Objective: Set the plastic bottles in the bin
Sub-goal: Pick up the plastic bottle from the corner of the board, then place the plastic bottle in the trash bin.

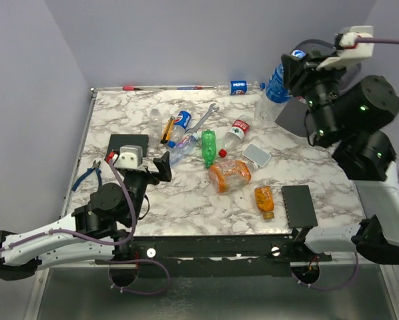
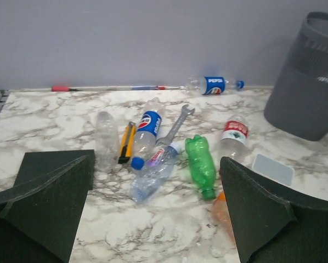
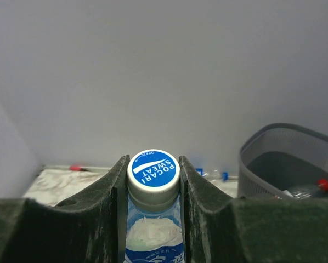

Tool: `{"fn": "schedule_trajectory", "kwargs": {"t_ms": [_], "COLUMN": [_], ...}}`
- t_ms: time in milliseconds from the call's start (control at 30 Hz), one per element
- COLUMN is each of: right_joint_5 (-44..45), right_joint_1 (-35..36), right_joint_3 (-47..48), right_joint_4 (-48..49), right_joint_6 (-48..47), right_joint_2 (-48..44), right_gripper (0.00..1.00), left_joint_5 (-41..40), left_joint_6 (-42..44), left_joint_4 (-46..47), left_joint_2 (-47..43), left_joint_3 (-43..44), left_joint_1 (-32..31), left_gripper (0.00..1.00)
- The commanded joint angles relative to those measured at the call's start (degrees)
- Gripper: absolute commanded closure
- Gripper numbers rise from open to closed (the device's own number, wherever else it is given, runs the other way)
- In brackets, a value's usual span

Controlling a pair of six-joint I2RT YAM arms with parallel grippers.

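Observation:
My right gripper [image 1: 294,65] is raised at the back right. It is shut on the neck of a clear bottle with a blue label [image 1: 275,84] and a blue-and-white cap [image 3: 153,170]. The dark wire-mesh bin [image 2: 312,82] stands beside it, mostly hidden by the arm in the top view, with a red-capped bottle [image 3: 312,189] inside. My left gripper [image 1: 146,168] is open and empty, high over the table's left side. Ahead of it lie a Pepsi bottle [image 2: 147,129], a crushed clear bottle [image 2: 153,172], a green bottle [image 2: 199,164], a red-labelled bottle [image 2: 234,134] and orange bottles [image 1: 229,175].
Another Pepsi bottle [image 1: 239,87] lies by the back wall. A silver wrench [image 1: 206,119] and a yellow-handled tool [image 2: 126,142] lie among the bottles. Black blocks [image 1: 299,203] [image 1: 127,142], blue pliers [image 1: 87,177] and a pale card [image 1: 256,155] are also on the table.

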Motion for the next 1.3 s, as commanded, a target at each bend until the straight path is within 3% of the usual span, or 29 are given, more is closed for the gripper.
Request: {"fn": "schedule_trajectory", "kwargs": {"t_ms": [0,133,233,300,567,733,800,1167,1267], "right_joint_5": [10.4,7.6,7.0,6.5,9.7,2.1,-0.9,-8.8,-11.0], "right_joint_1": [-2.9,-14.2,-21.7,-24.8,-37.3,-49.1,-52.2,-53.6,-53.6], "right_joint_3": [3.0,6.6,-2.0,-9.7,-9.6,-6.9,-6.2,-6.5,-8.3], "right_joint_4": [8.1,8.2,19.6,33.3,48.3,38.0,35.7,31.8,32.0], "right_joint_6": [-9.4,0.2,5.8,5.4,3.7,24.0,27.1,24.0,23.3], "right_joint_2": [7.1,10.8,8.6,6.7,15.4,20.0,22.3,28.9,29.1], "right_gripper": [1.00,1.00,1.00,1.00,1.00,1.00,1.00,0.99,0.89], "left_joint_5": [-7.4,-8.3,-9.6,-10.2,-9.7,-9.2,-8.8,-4.8,-4.7], "left_joint_6": [4.0,2.1,0.0,-2.7,-4.8,-4.1,-3.8,-5.9,-5.9], "left_joint_4": [0.9,3.1,3.1,2.7,1.7,2.3,3.1,2.6,2.5], "left_joint_2": [-1.9,-4.4,-5.9,-6.5,-6.0,-5.0,-4.4,-2.6,-2.1], "left_joint_3": [-6.6,-12.5,-15.1,-15.7,-15.4,-15.5,-15.5,-15.3,-15.3], "left_joint_1": [-0.1,-0.1,0.0,0.0,0.1,0.7,1.4,4.3,4.3], "left_gripper": [0.01,0.01,0.01,0.01,0.01,0.01,0.01,0.01,0.01]}}
